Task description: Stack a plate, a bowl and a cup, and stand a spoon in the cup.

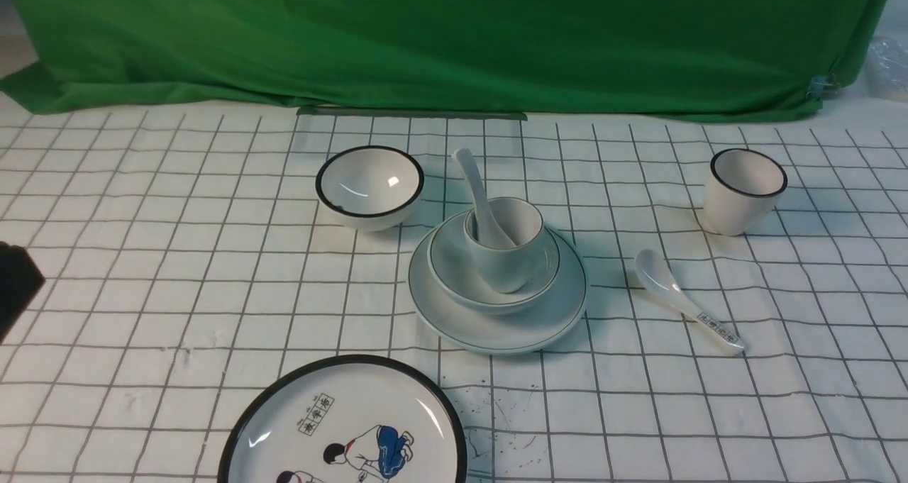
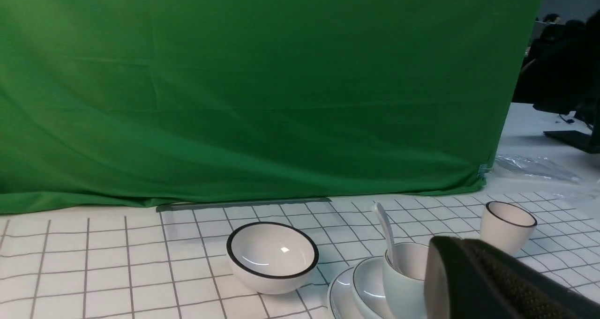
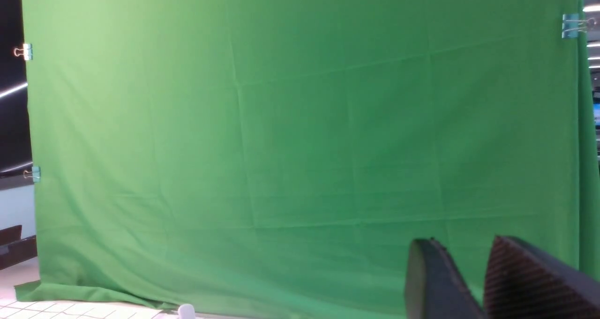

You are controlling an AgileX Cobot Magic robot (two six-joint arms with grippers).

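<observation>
Spoon (image 1: 482, 203) stands in cup (image 1: 505, 256) (1 printed spoon (image 1: 681, 300) lies apart).

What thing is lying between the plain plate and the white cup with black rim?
The printed spoon lies between the plain plate and the black-rimmed cup, in the front view.

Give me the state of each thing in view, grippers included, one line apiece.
Plain plate: flat on the table, under the bowl.
Plain bowl: on the plate, holding the cup.
Plain cup: in the bowl, tilted.
Plain spoon: leaning in the cup.
Black-rimmed bowl: upright, empty.
Black-rimmed cup: upright, apart.
Printed spoon: lying on the table.
Cartoon plate: face up.
Left gripper: shut.
Right gripper: open, empty.
</observation>
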